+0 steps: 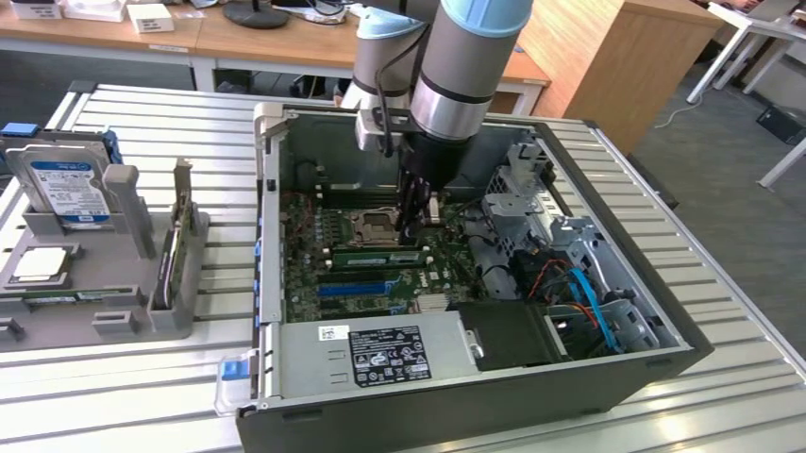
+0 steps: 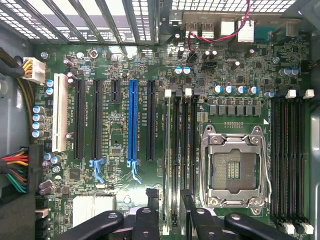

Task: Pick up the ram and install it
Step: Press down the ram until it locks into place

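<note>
My gripper [image 1: 416, 234] hangs inside the open computer case [image 1: 271, 236], low over the motherboard [image 2: 240, 75]. Its two black fingers [image 2: 151, 212] stand apart on either side of the memory slots [image 2: 184, 150], with nothing gripped between them. A green ram [image 1: 374, 257] stands on edge in one of these slots beside the CPU socket [image 2: 234, 167], just below the gripper. In the wrist view the ram [image 2: 165, 150] appears edge-on as a thin pale line running down its slot.
A blue connector slot [image 2: 132, 122] and black card slots [image 2: 96, 120] lie beside the memory slots. More black slots [image 2: 290, 160] flank the socket's other side. On the exterior view's left, a grey fixture [image 1: 126, 203] holds a hard drive [image 1: 63, 189] and a green strip [image 1: 51, 297].
</note>
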Motion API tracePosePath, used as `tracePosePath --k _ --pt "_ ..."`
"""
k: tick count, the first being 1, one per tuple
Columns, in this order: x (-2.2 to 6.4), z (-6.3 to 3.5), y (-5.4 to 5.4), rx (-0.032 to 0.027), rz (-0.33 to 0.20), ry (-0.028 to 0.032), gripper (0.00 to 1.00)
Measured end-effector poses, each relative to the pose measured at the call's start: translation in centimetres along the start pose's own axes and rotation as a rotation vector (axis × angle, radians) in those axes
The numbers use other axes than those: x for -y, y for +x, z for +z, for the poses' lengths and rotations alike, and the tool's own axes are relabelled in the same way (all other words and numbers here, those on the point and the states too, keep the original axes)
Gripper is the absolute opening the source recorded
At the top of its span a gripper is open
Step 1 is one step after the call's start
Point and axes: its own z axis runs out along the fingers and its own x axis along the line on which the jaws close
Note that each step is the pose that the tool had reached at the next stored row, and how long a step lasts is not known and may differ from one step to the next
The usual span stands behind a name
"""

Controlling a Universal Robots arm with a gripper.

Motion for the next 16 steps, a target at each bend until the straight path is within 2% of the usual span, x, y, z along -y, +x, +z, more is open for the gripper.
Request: tracePosePath --k 7,8,9,11,16 --pt "0.00 0.00 0.00 0.0001 0.000 0.0000 0.29" --pt "0.00 0.00 0.00 0.0000 0.000 0.0000 0.23" --pt "0.00 0.00 0.00 0.0000 0.000 0.0000 0.23" --pt "0.00 0.00 0.00 0.0000 0.000 0.0000 0.11" --pt "0.00 0.00 0.00 0.0000 0.000 0.0000 0.11"
